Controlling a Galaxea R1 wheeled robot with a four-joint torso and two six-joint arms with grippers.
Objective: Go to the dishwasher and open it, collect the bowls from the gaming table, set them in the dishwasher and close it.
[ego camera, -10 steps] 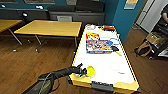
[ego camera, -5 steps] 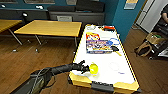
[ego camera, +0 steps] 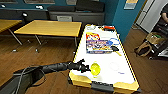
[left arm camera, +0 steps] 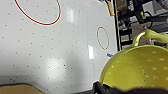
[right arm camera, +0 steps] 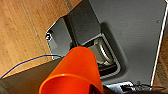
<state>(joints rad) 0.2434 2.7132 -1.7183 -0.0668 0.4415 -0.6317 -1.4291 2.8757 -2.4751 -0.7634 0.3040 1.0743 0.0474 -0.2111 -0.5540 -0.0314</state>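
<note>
Reaching in from the left, my left gripper [ego camera: 88, 68] is clamped on the yellow-green bowl [ego camera: 95, 69], holding it just above the near end of the gaming table [ego camera: 110, 71]. Its perforated inside shows close up [left arm camera: 140, 72] over the white top [left arm camera: 50, 50]. My right gripper [right arm camera: 97, 90] has its fingers closed on the orange bowl [right arm camera: 75, 72] above the wood floor [right arm camera: 22, 30]. A board-game box [ego camera: 98, 44] lies farther along the table.
</note>
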